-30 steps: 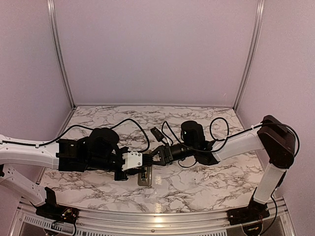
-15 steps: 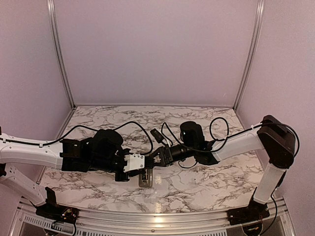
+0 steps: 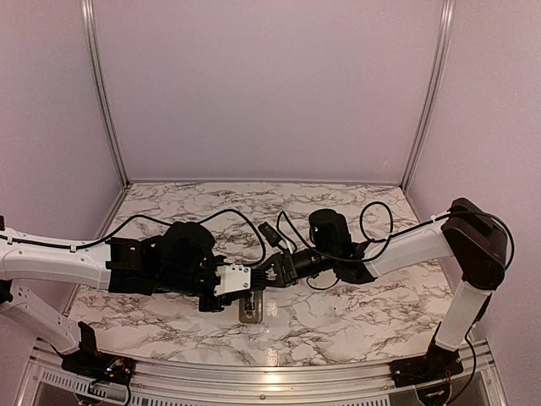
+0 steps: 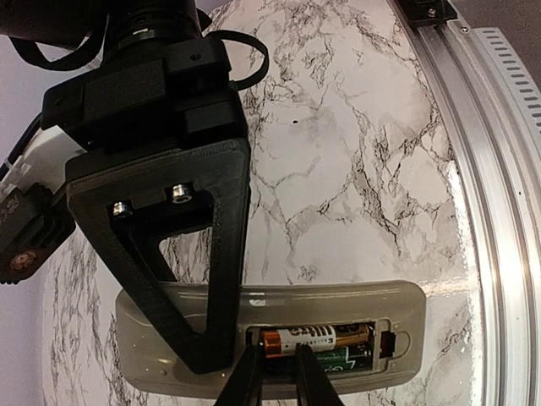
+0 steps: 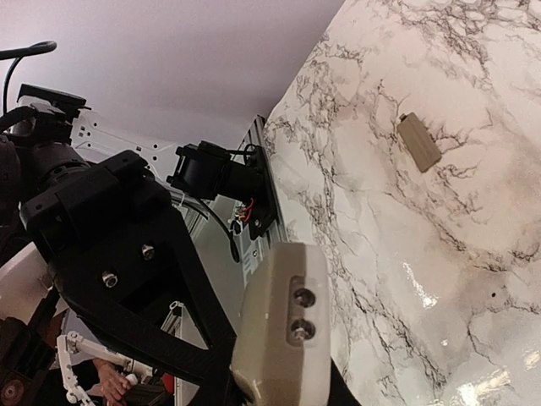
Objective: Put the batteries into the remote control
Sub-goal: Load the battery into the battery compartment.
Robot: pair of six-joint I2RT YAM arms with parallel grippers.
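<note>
While both arms reach toward the middle of the marble table (image 3: 355, 326), the remote control (image 4: 355, 298) is held above it in the right gripper, with its grey-beige back turned up and the battery recess uncovered. Inside the recess lies one battery (image 4: 308, 338) with a copper-coloured end and a silvery-white and orange label. Just beside it, on the side closer to the left wrist camera, a second battery (image 4: 345, 360) with a greenish label shows only partly. The left gripper (image 4: 277, 365) is down at the copper end of the first battery. Its two dark fingers (image 4: 242, 382) stand with only a narrow gap between them, and I cannot tell if they press the battery or only stand beside it. The right gripper (image 3: 262, 277) comes from the opposite side. In the left wrist view its black triangular finger (image 4: 182, 254) has the tip over the remote's back, just beside the recess, and it seems to touch there. Its jaws are closed on the remote control. In the right wrist view a small grey-beige flat piece (image 5: 420, 142) lies alone on the marble, well apart from the grippers. An aluminium rail (image 4: 482, 161) runs along the table edge near the remote control
</note>
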